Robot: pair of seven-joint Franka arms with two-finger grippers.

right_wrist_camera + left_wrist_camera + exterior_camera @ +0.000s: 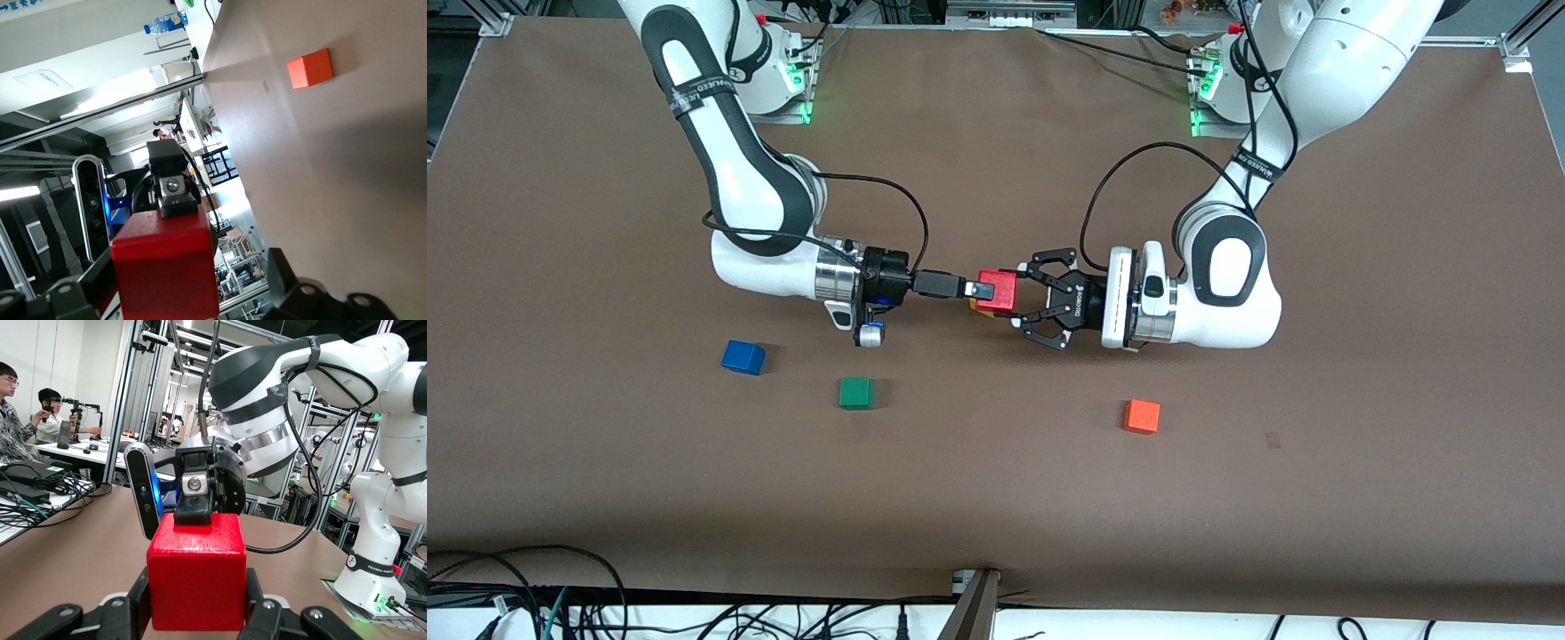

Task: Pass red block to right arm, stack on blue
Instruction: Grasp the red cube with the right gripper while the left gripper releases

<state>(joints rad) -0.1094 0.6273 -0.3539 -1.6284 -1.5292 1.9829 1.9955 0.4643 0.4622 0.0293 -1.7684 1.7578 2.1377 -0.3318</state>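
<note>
jaws of the left gripper (1021, 298) are clamped on the red block (996, 291), one black finger against each of two opposing faces, holding it in the air over the middle of the table (996, 498). jaws of the right gripper (976, 291) stand at the block's face turned toward the right arm's end, slim black fingers about that edge; whether they press on the block cannot be told. both arms lie nearly level above the table, their grippers meeting nose to nose at the block. blue cube (743, 356) rests on the table below the right arm's wrist, nearer to the front camera. green cube (856, 393) sits near the blue one, nearer the camera still and toward the middle. orange cube (1142, 416) lies toward the left arm's end, well apart from the other two.
</note>
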